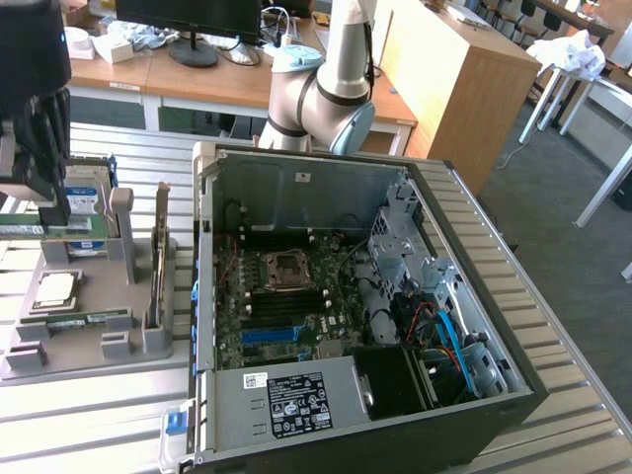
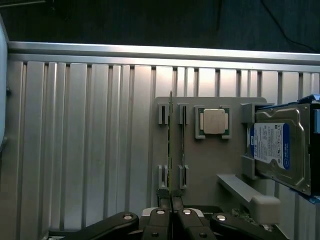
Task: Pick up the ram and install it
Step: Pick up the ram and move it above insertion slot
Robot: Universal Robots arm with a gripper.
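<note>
The arm (image 1: 316, 99) rises behind the open computer case (image 1: 296, 188), its grey elbow joint above the case's back wall. The hand (image 1: 49, 212) hangs at the exterior view's far left over the grey holder plate (image 1: 69, 357). In the wrist view the hand (image 2: 171, 206) looks down onto that plate. Its two fingers are pressed together on the ram (image 2: 171, 145), which shows edge-on as a thin green line running away from the fingertips. In the exterior view the ram (image 1: 39, 231) is a level green strip with a pale label under the dark hand, in front of the blue-labelled hard drive (image 1: 87, 197). Near it on the plate are a second green stick (image 1: 84, 318) standing between its brackets, the silver processor chip (image 1: 54, 288), and an upright card (image 1: 158, 267) at the plate's edge toward the case. In the wrist view the slatted metal surface (image 2: 75, 150) lies bare on one side of the plate, open as far as its raised rail. In the exterior view the case's side wall stands close to the plate on the right. The hand's upper body is dark and cut off by the frame's edge, so its joints are hard to make out. I cannot tell whether the ram's lower edge sits in the brackets or just above them.
</note>
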